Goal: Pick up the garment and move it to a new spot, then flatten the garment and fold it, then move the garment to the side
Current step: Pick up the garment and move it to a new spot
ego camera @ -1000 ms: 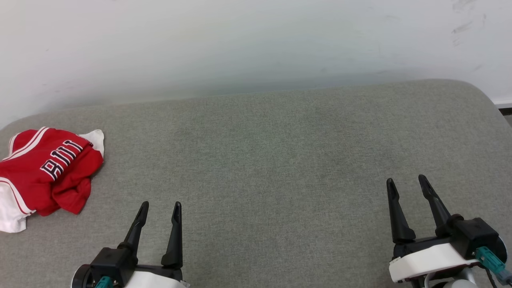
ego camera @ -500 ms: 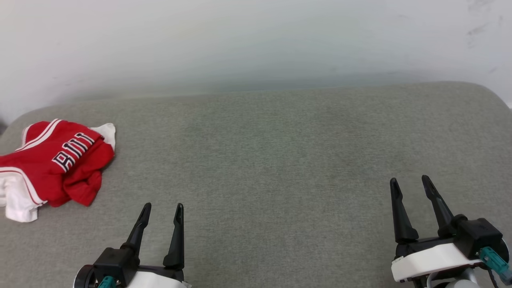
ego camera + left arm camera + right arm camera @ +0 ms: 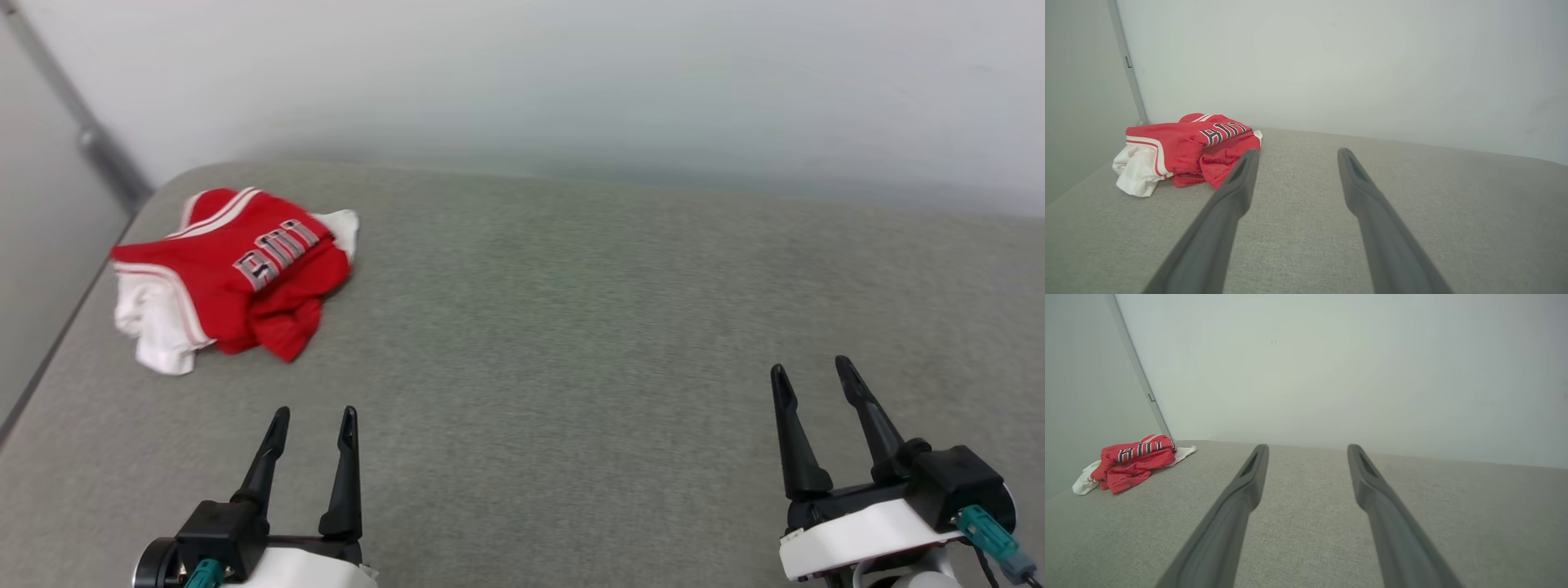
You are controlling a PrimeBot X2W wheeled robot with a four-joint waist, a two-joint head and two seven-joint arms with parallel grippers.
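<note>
Grey upholstered cushion (image 3: 555,327) stretches beneath both arms. Over it the left gripper (image 3: 315,412) hangs empty with fingers spread, as does the right gripper (image 3: 811,367). The crumpled red jersey (image 3: 237,273) lies well apart at the left gripper's eleven o'clock. Pinching a raised fold looks best. Nothing blocks the path, though the wall (image 3: 531,73) stands close behind.

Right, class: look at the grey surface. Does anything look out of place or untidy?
Yes. The garment lies crumpled in a heap near the far left corner of the grey surface, its lettering creased and a white sleeve bunched out. Nothing looks spilled or damaged.
</note>
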